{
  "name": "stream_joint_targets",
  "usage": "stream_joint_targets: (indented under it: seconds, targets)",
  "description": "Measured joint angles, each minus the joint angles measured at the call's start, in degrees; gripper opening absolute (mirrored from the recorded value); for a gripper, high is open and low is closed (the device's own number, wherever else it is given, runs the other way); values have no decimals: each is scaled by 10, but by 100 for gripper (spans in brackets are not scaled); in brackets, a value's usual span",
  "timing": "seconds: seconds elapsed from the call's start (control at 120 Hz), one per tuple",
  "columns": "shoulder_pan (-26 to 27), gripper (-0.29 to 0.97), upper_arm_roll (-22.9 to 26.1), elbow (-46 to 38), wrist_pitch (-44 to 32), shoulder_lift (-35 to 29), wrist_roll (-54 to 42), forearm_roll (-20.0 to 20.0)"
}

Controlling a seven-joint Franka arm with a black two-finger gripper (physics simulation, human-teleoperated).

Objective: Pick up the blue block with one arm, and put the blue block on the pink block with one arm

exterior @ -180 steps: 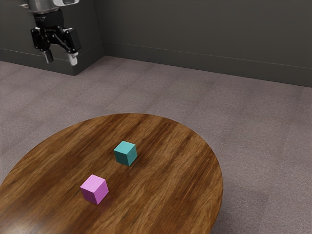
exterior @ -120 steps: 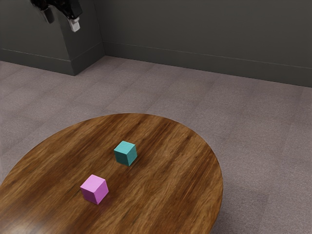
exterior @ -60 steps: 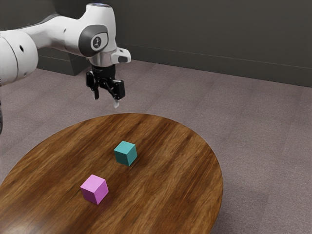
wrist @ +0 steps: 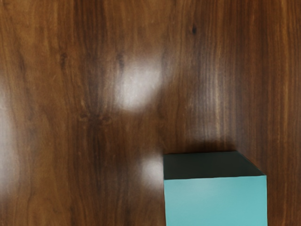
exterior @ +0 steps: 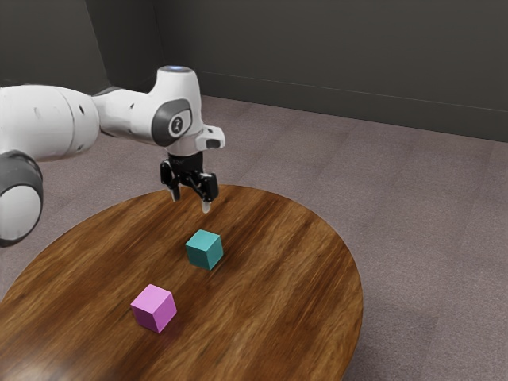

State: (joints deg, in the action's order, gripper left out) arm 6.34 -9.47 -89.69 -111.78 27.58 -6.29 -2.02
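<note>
**Item 1: small blue-green cube, the blue block** (exterior: 205,249). It rests flat on the counter near the middle, untouched by anything. It lies below the end effector, a little nearer the camera and slightly toward the exterior view's right. A cube has no long axis, so either pair of opposite faces will serve. In the wrist view the blue block (wrist: 214,197) sits off-centre under the hand. Its edges run square to the frame, so the fingers look aligned with its faces already.

**Item 2: small pink cube, the pink block** (exterior: 154,308). It sits on the same counter, apart from the blue block, nearer the camera and toward the exterior view's left. Its top is bare.

**Item 3: black two-finger end effector** (exterior: 190,201). The fingers are spread and hold nothing. They point downward and hang in the air above the counter's far portion.

**Item 4: white jointed arm** (exterior: 119,119). It enters from the exterior view's left, with the forearm roughly level and the wrist bent down.

**Item 5: round dark-wood counter** (exterior: 278,302). Its surface is glossy, and pale glare patches show on the counter (wrist: 94,94) in the wrist view.

**Assessment.** The approach is under way and the grasp is not yet made. The next move calls for a short shift over the blue block, then a straight descent.
</note>
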Motion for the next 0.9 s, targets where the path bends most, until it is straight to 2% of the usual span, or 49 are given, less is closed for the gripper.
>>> stream_joint_targets:
  seconds: [0.167, 0.392, 0.9]
  targets:
    - [0, 68, 15, -36, -56, 2, -10, -7]
    - [0, 68, 29, -122, -124, -35, -19, -11]
    - [1, 68, 38, -177, -180, -41, -25, -11]
